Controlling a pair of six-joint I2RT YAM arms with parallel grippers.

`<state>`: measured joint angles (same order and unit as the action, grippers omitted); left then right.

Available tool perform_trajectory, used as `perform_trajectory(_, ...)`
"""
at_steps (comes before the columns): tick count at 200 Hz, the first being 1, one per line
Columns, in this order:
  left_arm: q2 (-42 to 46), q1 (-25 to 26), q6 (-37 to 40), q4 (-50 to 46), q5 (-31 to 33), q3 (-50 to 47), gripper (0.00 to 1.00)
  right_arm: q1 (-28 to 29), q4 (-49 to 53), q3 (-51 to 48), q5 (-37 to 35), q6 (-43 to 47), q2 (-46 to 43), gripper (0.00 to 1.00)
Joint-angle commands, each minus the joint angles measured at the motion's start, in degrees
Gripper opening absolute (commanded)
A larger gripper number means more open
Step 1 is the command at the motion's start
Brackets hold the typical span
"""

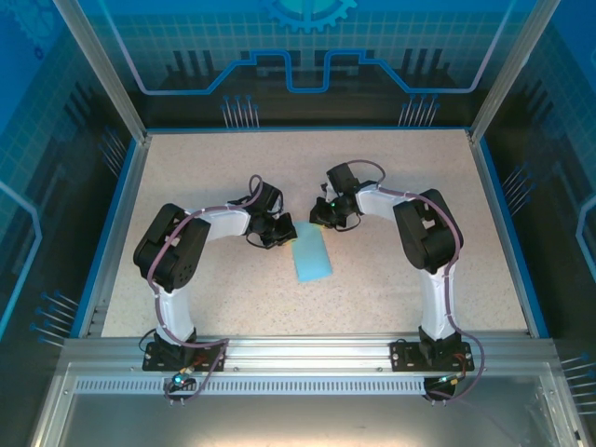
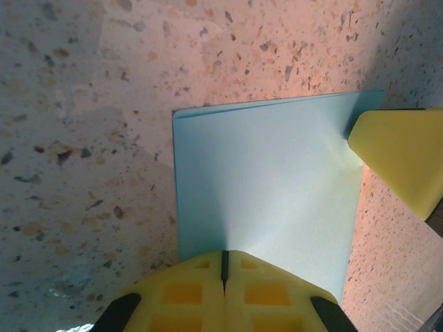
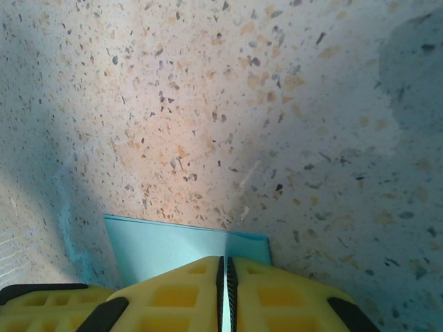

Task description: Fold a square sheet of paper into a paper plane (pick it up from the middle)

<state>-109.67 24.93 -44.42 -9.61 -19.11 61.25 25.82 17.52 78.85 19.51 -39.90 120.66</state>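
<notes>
The square sheet of paper [image 1: 311,257] is light blue and folded into a rectangle, lying mid-table between both arms. My left gripper [image 1: 281,235] sits at its upper left edge. In the left wrist view the jaws of the left gripper [image 2: 223,254] are shut on top of the paper [image 2: 266,180], whose doubled layers show at the far edge. My right gripper [image 1: 325,222] is at the sheet's far end. The right gripper [image 3: 225,261] is slightly open at the paper's edge, a pale strip showing between its pads. One of its yellow fingers [image 2: 401,152] touches the paper's far corner.
The speckled beige tabletop [image 1: 419,168] is bordered by a blue rim [image 1: 507,219] and enclosure walls. Both arm bases are bolted to the metal rail [image 1: 307,352] at the near edge.
</notes>
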Motion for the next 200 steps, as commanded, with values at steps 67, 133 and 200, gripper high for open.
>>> perform_trajectory(67,-1.7,0.6,0.9,-5.8,3.3,-1.3,0.00,1.8,2.8,-12.6,4.7,4.3,-12.9,0.11)
perform_trajectory(133,-0.9,0.6,0.8,-6.6,2.7,0.4,0.00,2.0,1.4,-16.3,2.9,3.1,-11.0,0.10)
perform_trajectory(200,3.6,0.5,-1.0,-0.4,-4.3,3.7,0.12,2.0,-0.3,-17.3,3.3,2.7,-8.1,0.10)
